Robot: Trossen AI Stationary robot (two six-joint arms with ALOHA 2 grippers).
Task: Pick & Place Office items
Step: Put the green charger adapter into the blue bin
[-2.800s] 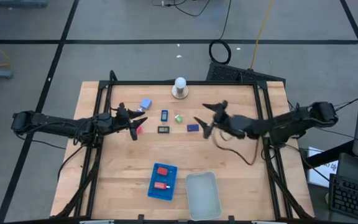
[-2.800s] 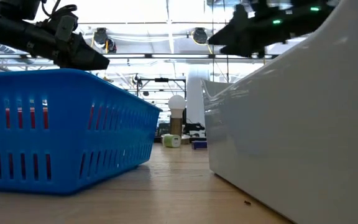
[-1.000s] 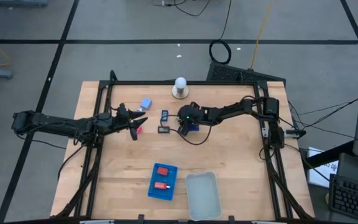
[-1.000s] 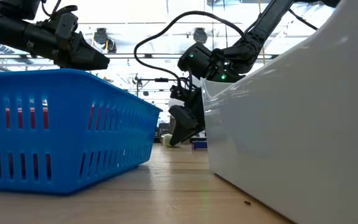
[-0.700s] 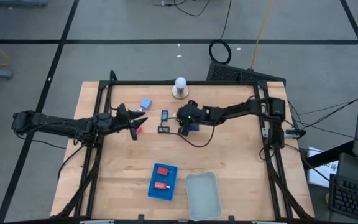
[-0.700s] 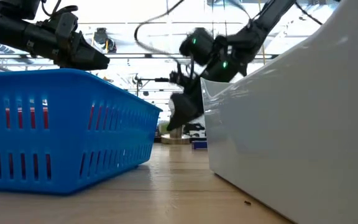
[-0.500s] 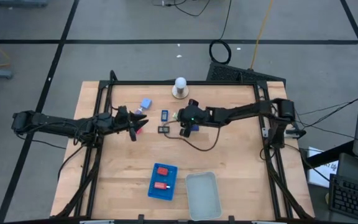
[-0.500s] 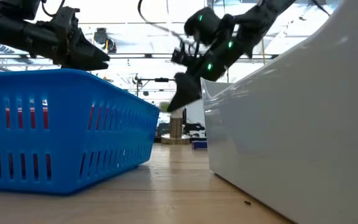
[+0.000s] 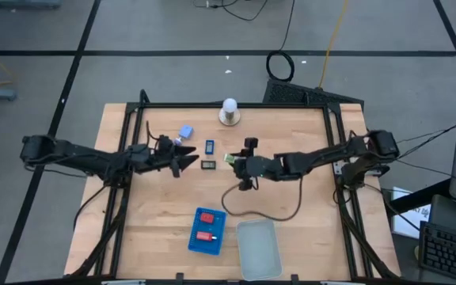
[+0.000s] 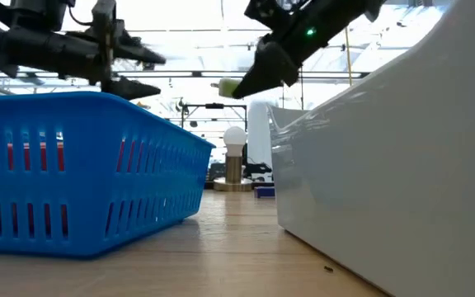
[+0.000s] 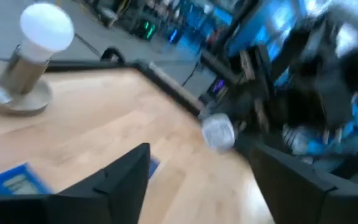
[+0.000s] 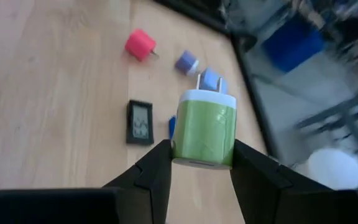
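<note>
The small green plastic plug block (image 12: 204, 127) is clamped in the right pincer (image 9: 236, 161), raised above the table (image 9: 307, 229); the blue slotted tray (image 9: 207, 230) lies nearer the table's front; the left pincer (image 9: 187, 161) stands apart.

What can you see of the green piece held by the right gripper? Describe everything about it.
The green piece is a small, rounded block that looks like smooth plastic, green with a white cap from which two metal prongs stick out, like a plug-in charger. The right gripper is shut on it, a dark finger pressed against each side. It is lifted clear of the wooden table, above the middle of it, and touches nothing else.
</note>
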